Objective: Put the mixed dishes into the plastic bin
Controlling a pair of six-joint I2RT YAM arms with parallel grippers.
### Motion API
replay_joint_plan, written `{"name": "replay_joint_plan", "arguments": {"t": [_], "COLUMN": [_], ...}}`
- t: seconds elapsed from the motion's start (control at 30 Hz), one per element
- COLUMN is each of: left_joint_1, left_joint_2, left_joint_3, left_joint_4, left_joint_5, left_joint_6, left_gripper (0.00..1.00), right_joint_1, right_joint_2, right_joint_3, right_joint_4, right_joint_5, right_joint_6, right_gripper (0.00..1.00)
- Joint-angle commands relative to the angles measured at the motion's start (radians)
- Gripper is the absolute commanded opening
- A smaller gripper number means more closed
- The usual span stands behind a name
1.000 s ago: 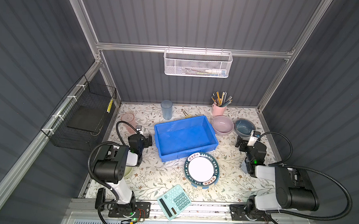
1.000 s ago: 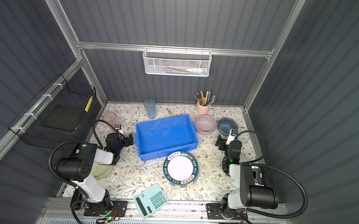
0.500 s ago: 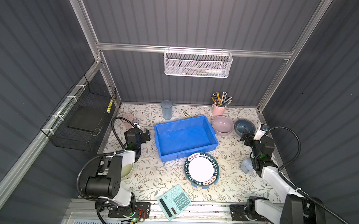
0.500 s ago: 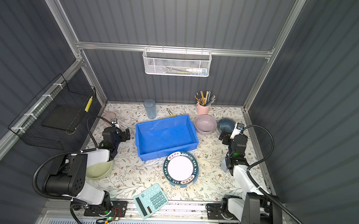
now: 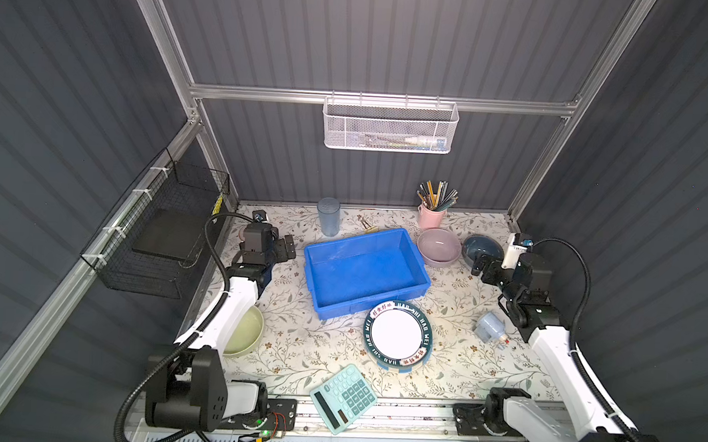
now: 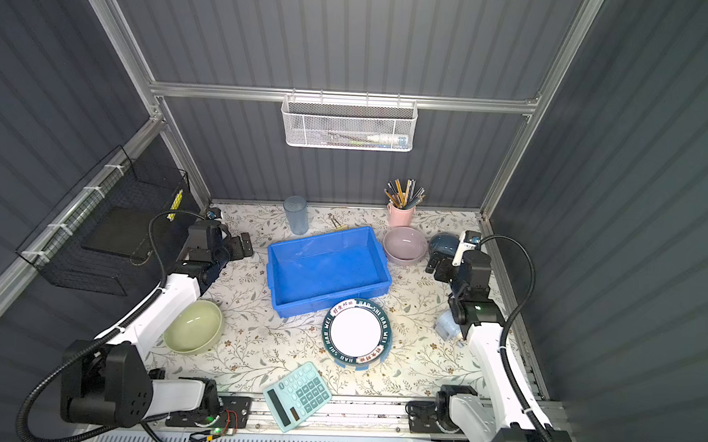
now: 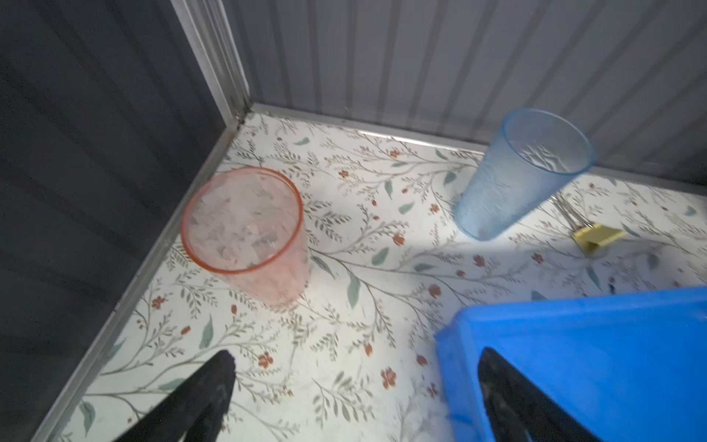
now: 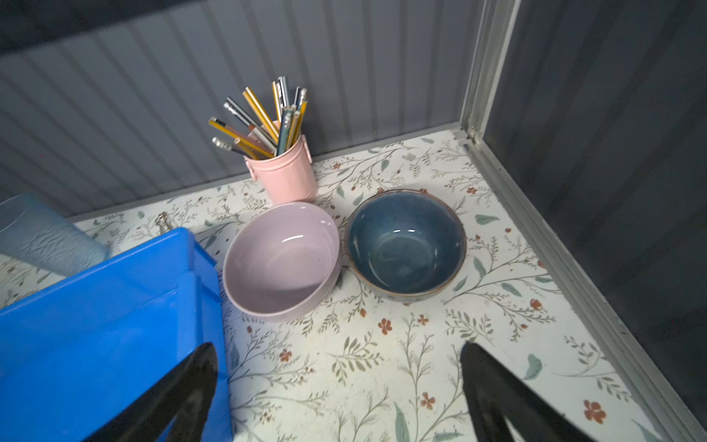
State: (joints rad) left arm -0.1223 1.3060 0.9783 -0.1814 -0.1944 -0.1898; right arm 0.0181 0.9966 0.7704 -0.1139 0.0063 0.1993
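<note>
The empty blue plastic bin (image 5: 355,235) sits mid-table. In front of it a white plate with a lettered rim (image 5: 398,334) lies on a striped plate (image 5: 394,367). A pink bowl (image 8: 281,260) and a dark-blue bowl (image 8: 405,245) stand at the bin's right. A green bowl (image 5: 246,333) is front left. A pink tumbler (image 7: 245,229) and a blue tumbler (image 7: 524,172) stand at the back left; a light-blue bottle (image 5: 489,327) lies on its side at the right. My left gripper (image 7: 355,359) hovers open by the bin's left corner. My right gripper (image 8: 338,350) hovers open before the bowls.
A pink cup of pencils (image 8: 285,168) stands behind the bowls and a yellow binder clip (image 7: 595,233) lies behind the bin. A mint calculator (image 5: 343,398) lies at the front edge. A white mesh basket (image 5: 390,126) and a black wire basket (image 5: 164,237) hang on the walls.
Both arms have lifted their grippers higher over the table. The left gripper went mainly straight up, the right one too. Both stayed open.
</note>
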Motion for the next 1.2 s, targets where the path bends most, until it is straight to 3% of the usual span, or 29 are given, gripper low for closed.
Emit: {"name": "replay_joint_plan", "arguments": {"t": [0.0, 0.13, 0.27, 0.47, 0.7, 1.17], "left_joint_1": [-0.066, -0.16, -0.186, -0.198, -0.218, -0.621], "left_joint_2": [-0.019, -0.065, -0.111, -0.137, -0.168, -0.138], "left_joint_3": [0.083, 0.12, 0.152, 0.241, 0.201, 0.018], "left_joint_4": [-0.266, -0.354, -0.434, -0.626, -0.684, -0.528], "left_joint_5": [0.089, 0.147, 0.246, 0.349, 0.5, 0.368], "left_joint_6": [-0.039, -0.071, -0.104, -0.055, -0.096, -0.306], "left_gripper": [1.0, 1.0, 1.0, 0.99, 0.93, 0.81], "right_joint_1": [0.035, 0.077, 0.119, 0.204, 0.266, 0.291], "right_joint_2": [0.017, 0.043, 0.055, 0.056, 0.023, -0.004], "right_joint_3": [0.069, 0.121, 0.132, 0.124, 0.093, -0.032], "right_joint_4": [-0.186, -0.299, -0.367, -0.464, -0.515, -0.511], "right_joint_5": [-0.071, -0.121, -0.187, -0.217, -0.281, -0.408], "right_joint_6": [0.003, 0.03, 0.051, 0.058, 0.097, 0.166], "right_gripper": [0.99, 0.99, 0.99, 0.98, 0.94, 0.84]}}
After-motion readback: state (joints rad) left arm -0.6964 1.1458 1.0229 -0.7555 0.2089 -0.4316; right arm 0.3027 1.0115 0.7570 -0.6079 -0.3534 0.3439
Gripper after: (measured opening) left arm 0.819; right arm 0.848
